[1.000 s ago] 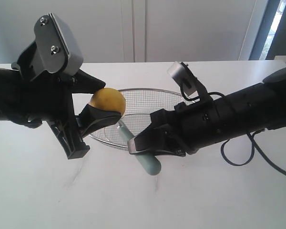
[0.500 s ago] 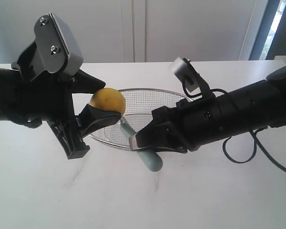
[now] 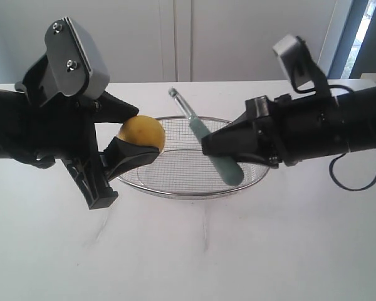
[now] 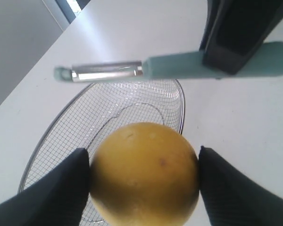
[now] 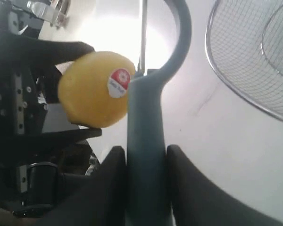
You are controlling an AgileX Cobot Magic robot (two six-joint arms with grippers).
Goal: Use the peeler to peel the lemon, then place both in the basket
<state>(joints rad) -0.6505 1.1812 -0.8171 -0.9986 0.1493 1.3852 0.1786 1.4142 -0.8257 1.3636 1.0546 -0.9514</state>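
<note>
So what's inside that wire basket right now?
Only bare mesh shows in the basket. The peeler is held above it; the lemon hides part of its left side.

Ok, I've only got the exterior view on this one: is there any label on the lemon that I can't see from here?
Observer: Yes. The right wrist view shows a round red and white sticker on the lemon, on the side turned toward that camera.
Operator: Is the peeler gripped squarely?
Observer: In that same view the peeler has its teal handle between the right fingers, one on each side.
Operator: And the lemon's skin on the left camera's side?
Observer: Whole and yellow with small specks; no peeled strip shows between the left fingers.
</note>
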